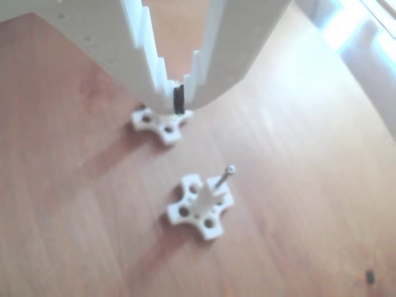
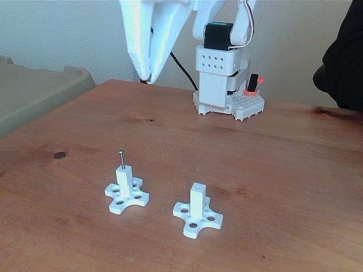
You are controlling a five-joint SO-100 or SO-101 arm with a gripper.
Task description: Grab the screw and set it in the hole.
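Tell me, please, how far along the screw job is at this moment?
Not done yet: the screw stands upright in the hole atop the left post in the fixed view. In hand: nothing; the gripper hangs raised above the table, jaws nearly shut and empty. The right post has no screw.

The screw (image 2: 121, 158) is seen as a thin silver-grey metal pin with a small rounded head, standing upright with its lower end seated in the hole at the top of the left white post in the fixed view. In the other view the screw (image 1: 224, 176) is shown leaning slightly, head uppermost, rising from the nearer post. A second hole (image 2: 197, 185), a tiny dark round bore, is visible in the square end face of the right post, left unfilled
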